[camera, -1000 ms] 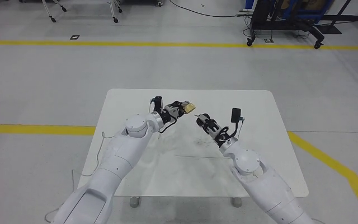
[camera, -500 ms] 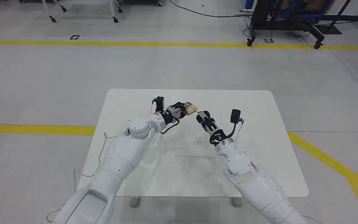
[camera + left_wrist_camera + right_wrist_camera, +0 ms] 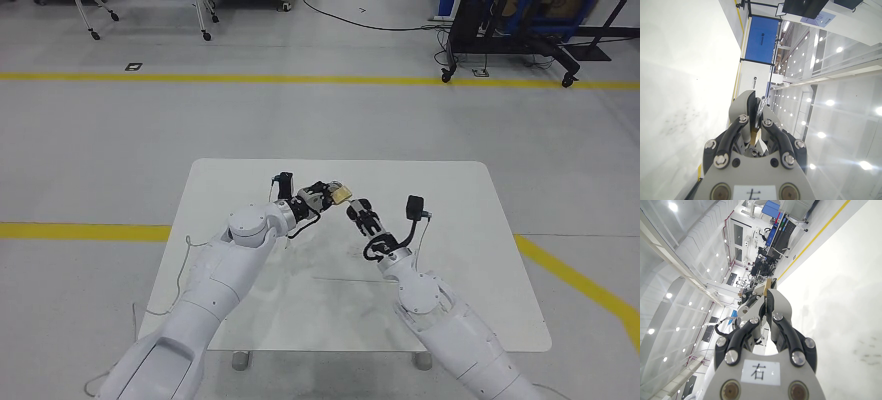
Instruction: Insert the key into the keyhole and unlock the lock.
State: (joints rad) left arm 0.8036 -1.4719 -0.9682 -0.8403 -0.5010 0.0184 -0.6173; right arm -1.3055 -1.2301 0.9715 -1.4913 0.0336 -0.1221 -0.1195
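My left gripper is shut on a small brass padlock and holds it above the back middle of the white table. In the left wrist view the brass body sits between the fingers and the silver shackle sticks out past the tips of the left gripper. My right gripper is shut just right of the lock, pointing at it. The right wrist view puts the lock's brass edge right at the tips of the right gripper. The key is hidden between the pads.
Both grippers are in the air over the table. Faint scuff marks lie on the tabletop below them. The table's far edge is close behind the lock. A dark equipment frame stands on the floor far back right.
My right gripper has moved left and toward the padlock, closing the gap to it. The left gripper and the lock have barely moved.
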